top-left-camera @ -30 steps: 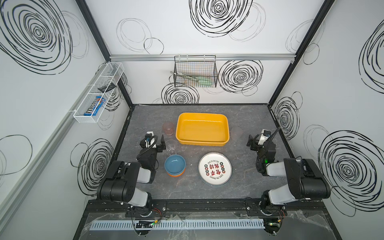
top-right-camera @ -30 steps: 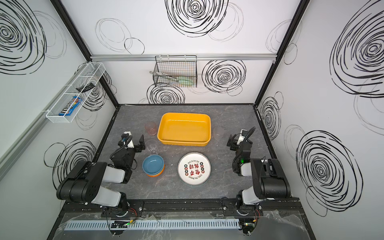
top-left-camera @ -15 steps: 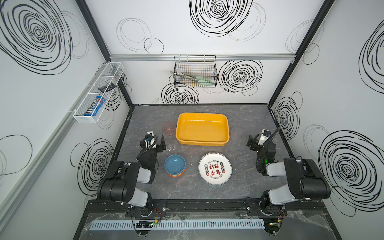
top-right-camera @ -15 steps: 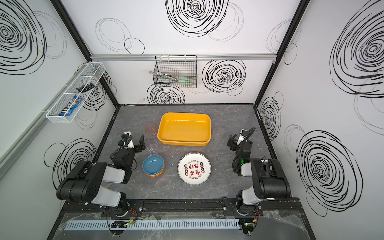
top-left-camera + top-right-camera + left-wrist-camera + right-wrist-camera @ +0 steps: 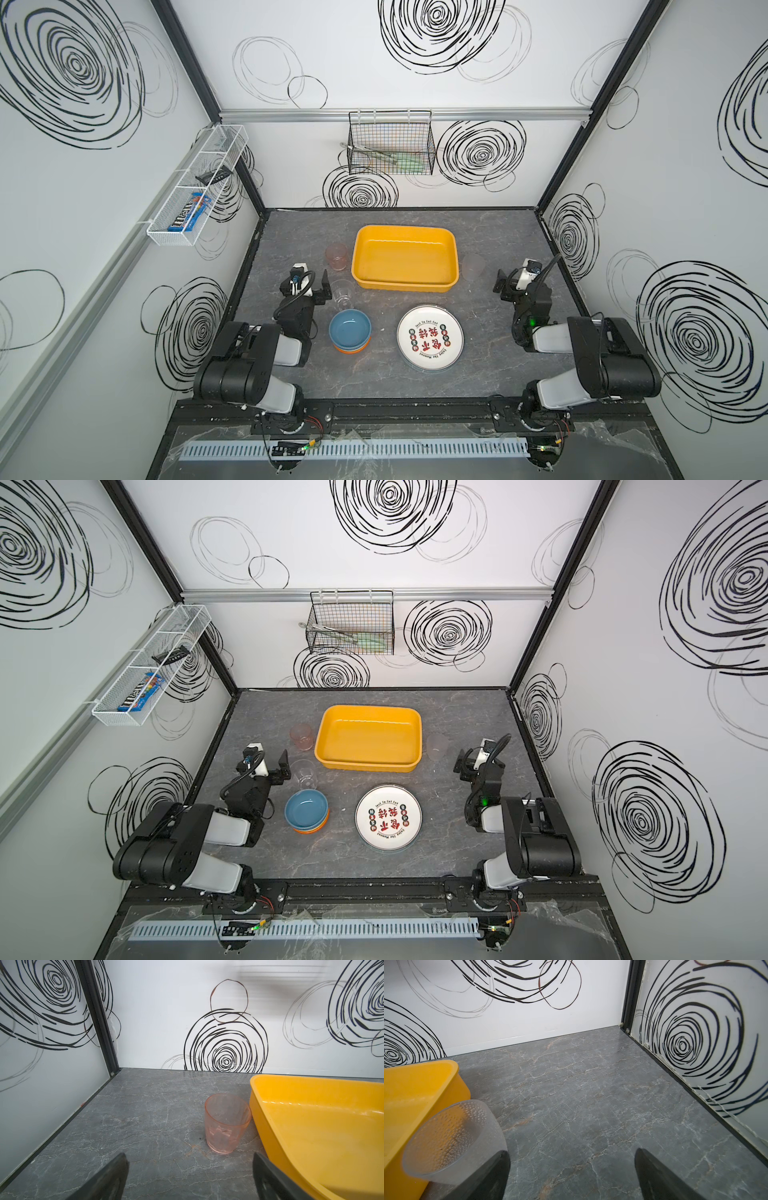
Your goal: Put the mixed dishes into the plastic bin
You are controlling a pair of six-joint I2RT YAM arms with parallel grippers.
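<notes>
My jaws stand wide apart on both arms, bare table (image 5: 145, 1126) showing between them. My left gripper (image 5: 189, 1159) sits low, facing a pink cup (image 5: 226, 1124) that stands upright just beside the left end of the bin (image 5: 301, 1126). A clear cup (image 5: 343, 293) stands just right of that gripper, near the bin's front left corner. My right gripper (image 5: 571, 1153) has a frosted cup (image 5: 452, 1136) by its left finger, close to the bin's right end. In both top views the bin lies mid-table toward the back. In front of it sit stacked bowls (image 5: 350, 330), blue over orange, with a plate (image 5: 430, 336) to their right.
</notes>
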